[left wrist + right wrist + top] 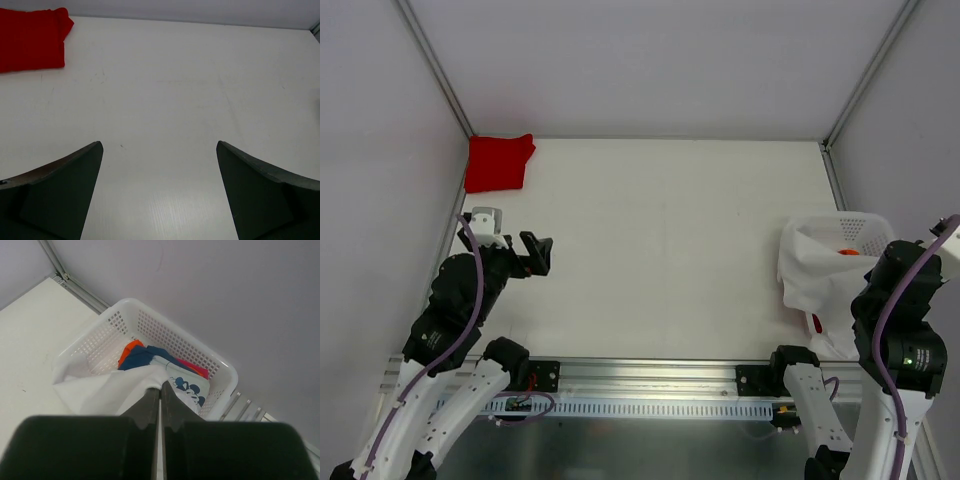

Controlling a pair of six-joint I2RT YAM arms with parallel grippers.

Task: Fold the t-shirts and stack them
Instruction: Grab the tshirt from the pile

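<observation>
At the far left corner of the table [670, 260], the red t-shirt [498, 162] lies folded flat, well apart from both arms. Left gripper [160, 147]: fingers spread wide, holding nothing, positioned above bare table surface near the left edge; in the left wrist view the red t-shirt lies ahead and to its left. At the right edge of the table stands the white mesh basket [150, 322]. White t-shirt [100, 390]: draped over the basket's near-left rim, part inside and part hanging outside onto the table. Right gripper [160, 388]: fingers pressed together, pinching a gathered fold of the white t-shirt at the basket's rim. Inside the basket, the blue t-shirt [145, 357] with white print lies in a heap beside the white one. The orange-red t-shirt [129, 350] shows as a small patch at its far-left side, touching it. A strip of pink-red cloth [196, 370] shows along the basket's right wall; which garment it belongs to cannot be determined
</observation>
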